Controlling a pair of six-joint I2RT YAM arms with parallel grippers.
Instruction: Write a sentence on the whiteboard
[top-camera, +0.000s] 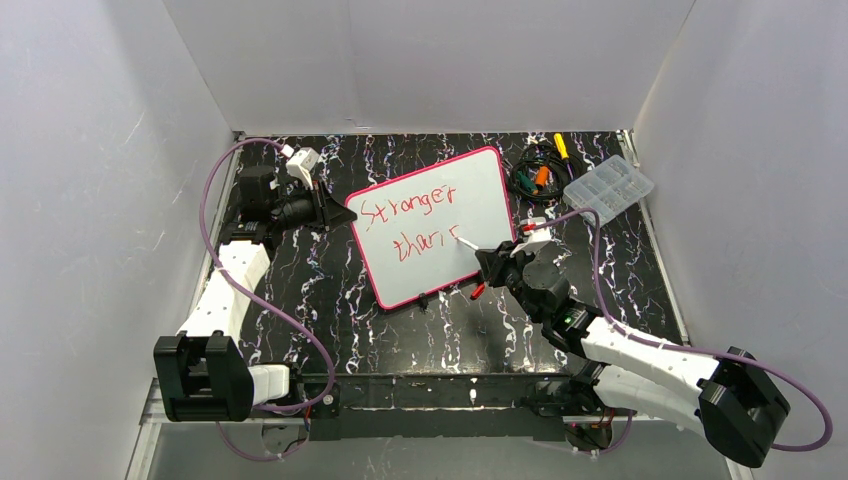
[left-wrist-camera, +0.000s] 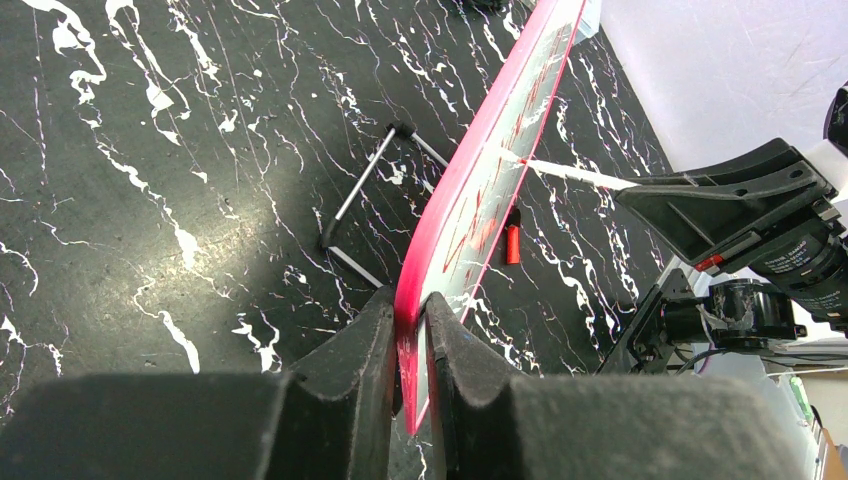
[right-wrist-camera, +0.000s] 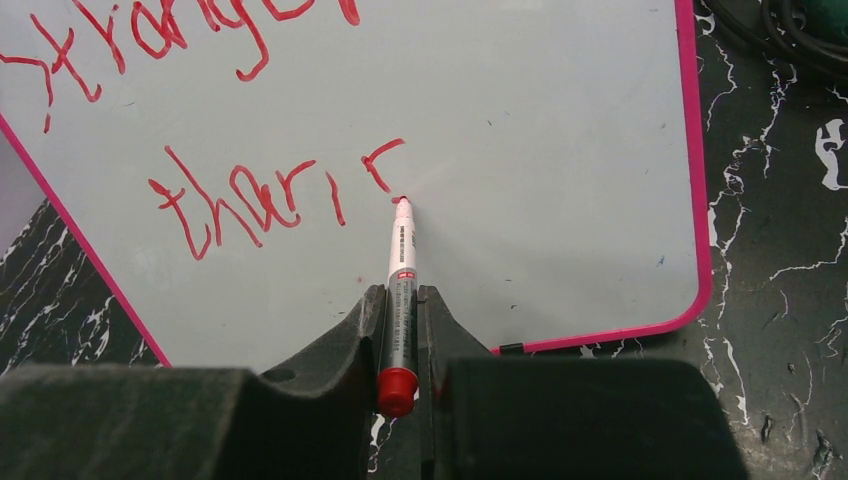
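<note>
the jaws of the right gripper are clamped together on a marker, holding its grey barrel near the red back end, with the white nose sticking out ahead. the tip touches the whiteboard just below the last red stroke written there. the jaws of the left gripper are pinched on the pink-red edge of the same board at its left side, one finger on the front face and one on the back.

the board stands tilted up off the black marbled table, near the middle and turned at a slant. a thin wire stand shows behind it, and the board seems to lean on it, though the left wrist view shows it only edge-on. the sentence runs in red in two slanted lines: the upper reads "stranger". the lower reads roughly "than", followed by a short hooked stroke where the marker tip sits.

a small red cap lies on the table just beside the board's lower edge. beyond the board's far right corner lie a tangle of cables and a yellow-handled tool. a clear plastic box with compartments sits near the right wall, well apart from the board.
</note>
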